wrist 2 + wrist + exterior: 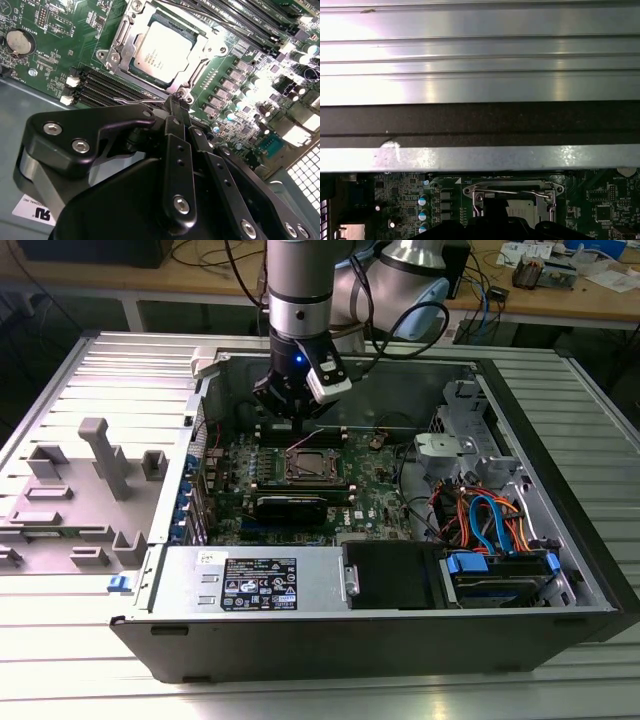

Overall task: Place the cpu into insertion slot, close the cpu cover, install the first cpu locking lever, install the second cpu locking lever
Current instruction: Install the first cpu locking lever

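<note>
I read the pincer (175, 106) as closed, tips at the socket's near corner. A locking lever (510, 191) lies along that edge. Just beyond, the cpu (161, 47) sits in the insertion slot (218, 50), cpu cover (124, 47) down.

Shiny metal cpu (162, 47), dull metal cpu cover (120, 42)

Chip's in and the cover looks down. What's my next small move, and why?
Probably ease the gripper slightly down onto the wire lever by the socket corner: the cpu sits under the cpu cover, and that lever looks unlatched.
</note>
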